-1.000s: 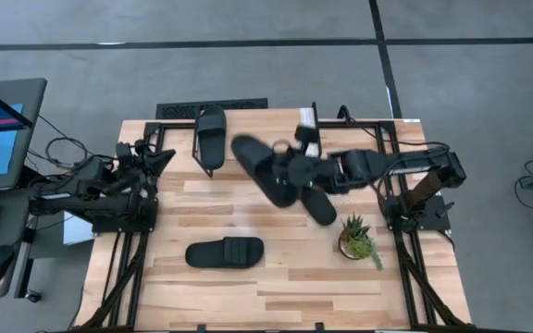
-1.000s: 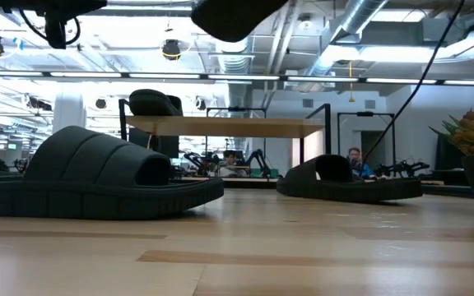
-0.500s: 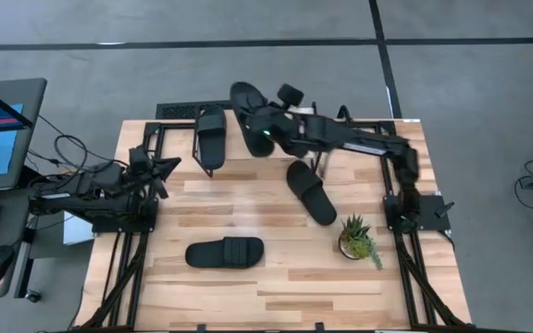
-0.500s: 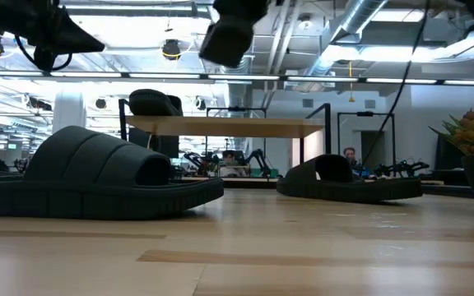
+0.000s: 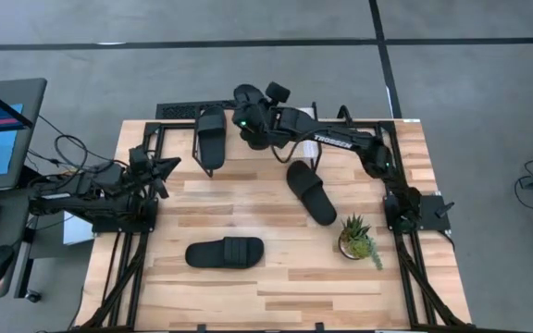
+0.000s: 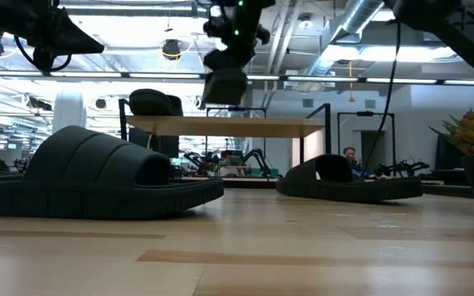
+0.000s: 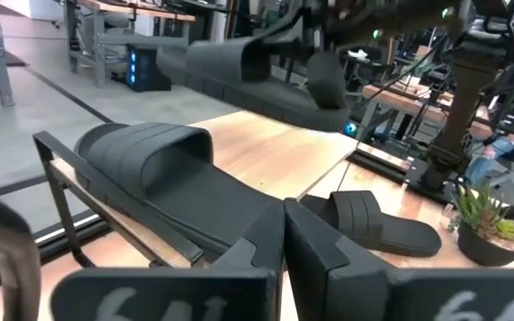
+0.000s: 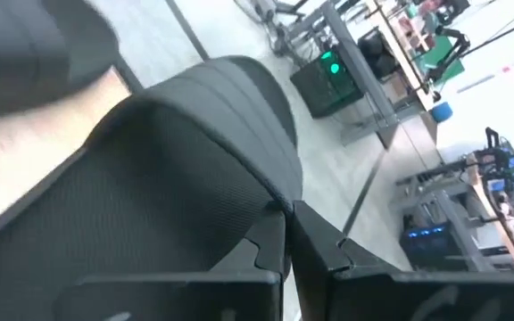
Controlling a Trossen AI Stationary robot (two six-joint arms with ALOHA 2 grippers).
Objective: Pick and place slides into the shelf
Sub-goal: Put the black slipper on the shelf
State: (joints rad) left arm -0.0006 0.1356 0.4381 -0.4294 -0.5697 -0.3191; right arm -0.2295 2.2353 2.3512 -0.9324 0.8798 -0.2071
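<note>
Wood tabletop [image 5: 276, 277] in an open workshop, right jaws clamped on slide [image 5: 245, 98] above shelf [image 5: 181, 137], left jaws closed, empty.

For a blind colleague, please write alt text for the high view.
From above, the right tool holds a black slide over the shelf at the table's far edge, beside a slide already there. Two more slides lie on the table; the left arm waits.

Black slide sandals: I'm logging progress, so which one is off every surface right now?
The black rubbery slide sandal held by the right gripper above the light wood shelf. One other lies on the shelf; two rest on the table.
</note>
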